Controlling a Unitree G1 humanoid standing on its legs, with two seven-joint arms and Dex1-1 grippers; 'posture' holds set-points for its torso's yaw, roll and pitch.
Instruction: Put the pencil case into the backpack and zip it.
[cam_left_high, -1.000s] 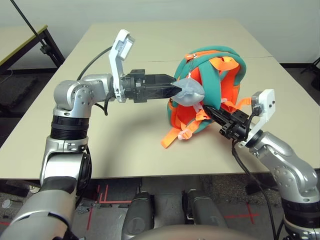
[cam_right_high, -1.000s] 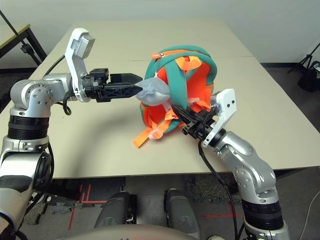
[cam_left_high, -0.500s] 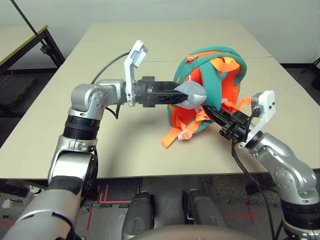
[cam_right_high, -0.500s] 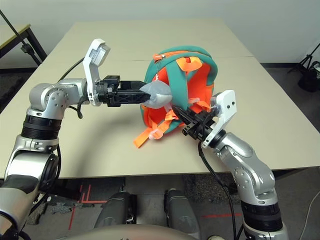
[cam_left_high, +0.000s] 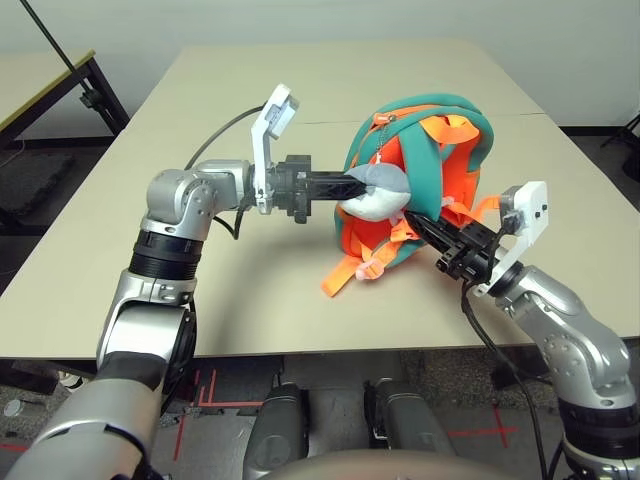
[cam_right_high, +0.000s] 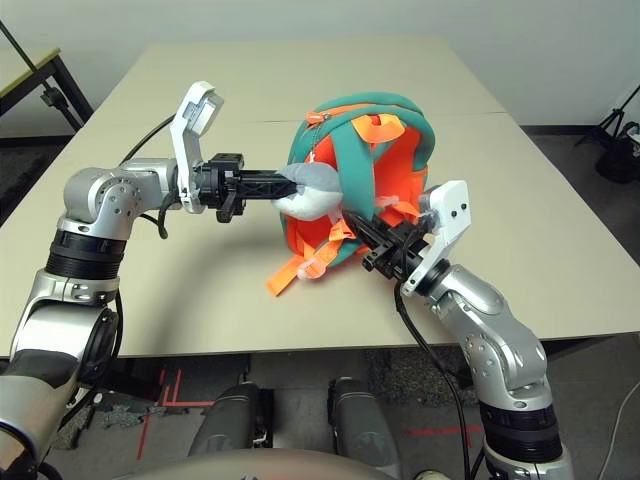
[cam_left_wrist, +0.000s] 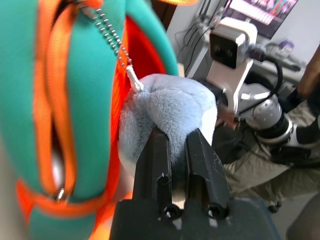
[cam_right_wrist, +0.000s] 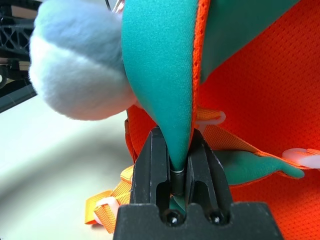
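Note:
The teal and orange backpack (cam_left_high: 440, 150) stands upright in the middle of the table. A grey plush toy (cam_left_high: 380, 195) dangles from it on a bead chain, on the side toward my left arm. My left gripper (cam_left_high: 352, 187) reaches in level from the left and is shut on that toy (cam_left_wrist: 170, 105), its fingers (cam_left_wrist: 155, 150) pinching the fur. From the front right, my right gripper (cam_left_high: 422, 226) is shut on a teal strap (cam_right_wrist: 160, 60) of the backpack. The pencil case is out of view.
Loose orange strap ends (cam_left_high: 345, 275) trail from the backpack toward the table's front edge. The beige table (cam_left_high: 250, 90) stretches bare to the left and behind. A second table (cam_left_high: 40, 80) stands at the far left. A person's legs (cam_left_wrist: 260, 165) show beyond my right arm.
My left gripper has moved in to the right and closed on the plush toy, which has tipped up slightly. The right arm and the backpack have stayed put.

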